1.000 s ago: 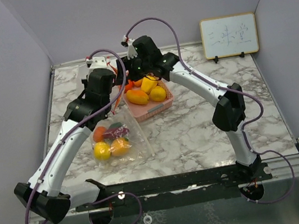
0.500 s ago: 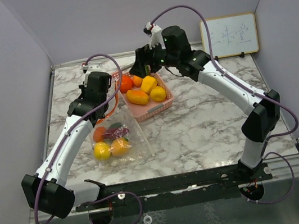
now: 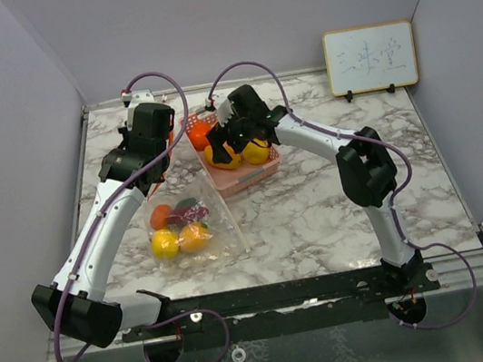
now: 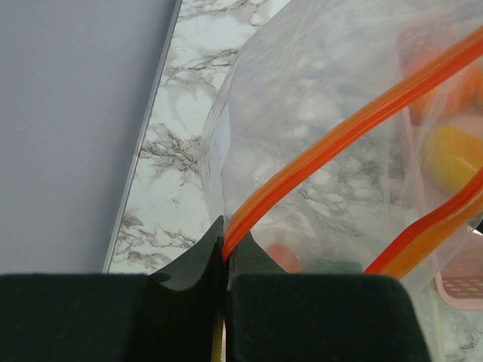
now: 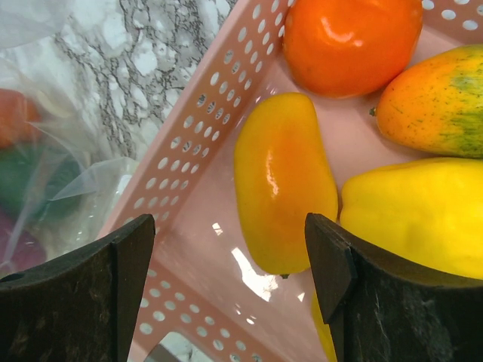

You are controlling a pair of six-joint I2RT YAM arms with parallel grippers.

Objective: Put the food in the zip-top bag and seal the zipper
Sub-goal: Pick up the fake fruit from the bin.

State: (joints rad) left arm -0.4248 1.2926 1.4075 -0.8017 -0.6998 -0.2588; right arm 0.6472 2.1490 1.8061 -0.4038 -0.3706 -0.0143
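While the left hand (image 4: 224, 253) pinches the bag (image 4: 317, 113), whiteboard (image 3: 370, 58) writing is illegible.

Right end effector (image 5: 229, 226): jaws wide apart, poised over the basket, gripping nothing.
Fingers (image 5: 75, 302): dark, one at each lower corner of the view.
Basket (image 5: 198, 136): pink, slotted wall, running diagonally.
Yellow-orange fruit (image 5: 283, 181): elongated, glossy, on the basket floor between the jaws.
Orange fruit (image 5: 351, 38): round, at the top, near the yellow-orange fruit's tip.
Speckled fruit (image 5: 434, 102): orange shading to green, right edge.
Yellow fruit (image 5: 419, 215): touching the yellow-orange fruit's side.
Bag (image 5: 45, 173): clear film outside the basket wall; orange, green and purple show through, blurred.
Surface (image 5: 128, 45): marbled white.
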